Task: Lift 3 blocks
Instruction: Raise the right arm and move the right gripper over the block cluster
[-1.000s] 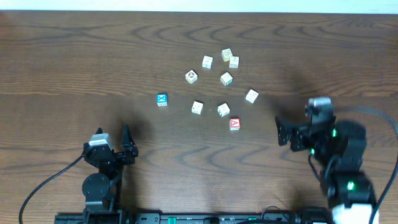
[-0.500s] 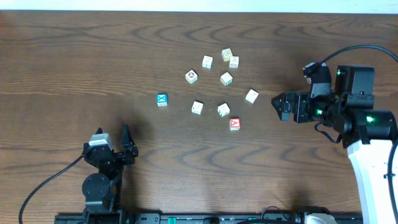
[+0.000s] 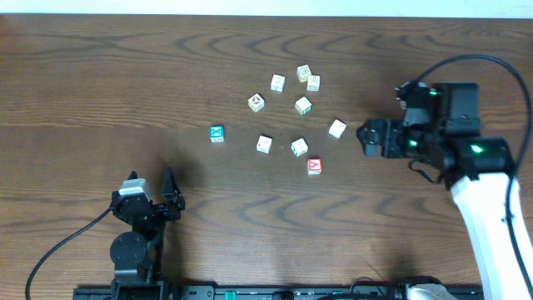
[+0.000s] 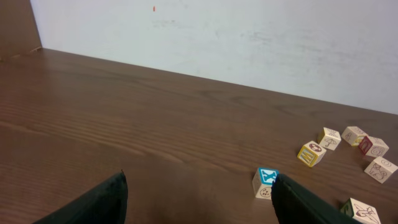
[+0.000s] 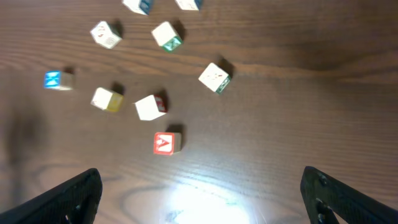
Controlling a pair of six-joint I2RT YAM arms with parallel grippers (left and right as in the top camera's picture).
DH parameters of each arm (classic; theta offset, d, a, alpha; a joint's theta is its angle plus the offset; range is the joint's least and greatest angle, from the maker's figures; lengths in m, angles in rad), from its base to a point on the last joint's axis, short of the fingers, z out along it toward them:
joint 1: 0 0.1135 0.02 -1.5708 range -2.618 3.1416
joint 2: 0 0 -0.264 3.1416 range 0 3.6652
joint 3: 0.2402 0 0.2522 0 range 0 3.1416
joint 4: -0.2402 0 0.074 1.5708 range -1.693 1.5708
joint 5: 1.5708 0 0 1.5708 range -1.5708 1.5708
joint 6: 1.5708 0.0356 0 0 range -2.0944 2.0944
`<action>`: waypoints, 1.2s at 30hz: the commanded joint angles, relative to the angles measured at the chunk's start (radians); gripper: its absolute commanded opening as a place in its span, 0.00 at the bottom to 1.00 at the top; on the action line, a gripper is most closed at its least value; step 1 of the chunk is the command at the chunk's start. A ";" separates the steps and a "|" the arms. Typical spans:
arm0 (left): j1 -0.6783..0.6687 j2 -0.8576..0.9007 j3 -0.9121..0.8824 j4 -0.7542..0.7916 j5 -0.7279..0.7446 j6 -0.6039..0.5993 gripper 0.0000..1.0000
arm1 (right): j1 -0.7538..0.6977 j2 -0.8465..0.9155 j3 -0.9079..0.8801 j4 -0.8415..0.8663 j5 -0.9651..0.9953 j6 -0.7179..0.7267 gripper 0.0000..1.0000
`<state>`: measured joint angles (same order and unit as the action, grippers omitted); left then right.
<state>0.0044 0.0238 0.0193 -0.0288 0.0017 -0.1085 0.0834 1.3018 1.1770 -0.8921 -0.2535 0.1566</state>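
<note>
Overhead, red block (image 3: 314,166) shows red "A", blue block (image 3: 216,133) "X"; both arms' jaws gape empty.

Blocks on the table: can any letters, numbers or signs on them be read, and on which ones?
"A": a red letter on the red-topped block.
"X": a blue mark on the blue-topped block.
The remaining blocks carry small coloured marks that are too small and blurred to read.
No other words, brands or numbers show.
</note>
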 commanded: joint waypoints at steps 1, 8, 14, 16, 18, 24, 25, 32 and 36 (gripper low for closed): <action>-0.003 0.001 -0.015 -0.045 -0.010 -0.009 0.74 | 0.044 0.089 0.005 0.042 0.093 0.119 0.99; -0.003 0.001 -0.015 -0.045 -0.010 -0.009 0.74 | 0.085 0.261 0.006 0.198 0.100 0.352 0.97; -0.003 0.001 -0.015 -0.045 -0.010 -0.009 0.75 | 0.108 0.357 0.006 0.282 0.113 0.513 0.93; -0.003 0.001 -0.015 -0.045 -0.010 -0.009 0.75 | 0.121 0.383 0.006 0.305 0.127 0.547 0.92; -0.003 0.001 -0.015 -0.045 -0.010 -0.009 0.74 | 0.138 0.408 0.006 0.332 0.163 0.573 0.91; -0.003 0.001 -0.015 -0.045 -0.010 -0.009 0.75 | 0.174 0.468 0.006 0.381 0.231 0.618 0.91; -0.003 0.001 -0.015 -0.045 -0.010 -0.008 0.75 | 0.175 0.476 0.006 0.384 0.245 0.626 0.91; -0.003 0.001 -0.015 -0.045 -0.010 -0.009 0.74 | 0.174 0.533 0.006 0.385 0.298 0.642 0.87; -0.003 0.001 -0.015 -0.045 -0.010 -0.009 0.74 | 0.174 0.550 0.006 0.384 0.314 0.643 0.83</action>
<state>0.0044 0.0238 0.0193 -0.0292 0.0017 -0.1085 0.2531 1.8404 1.1770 -0.5106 0.0204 0.7815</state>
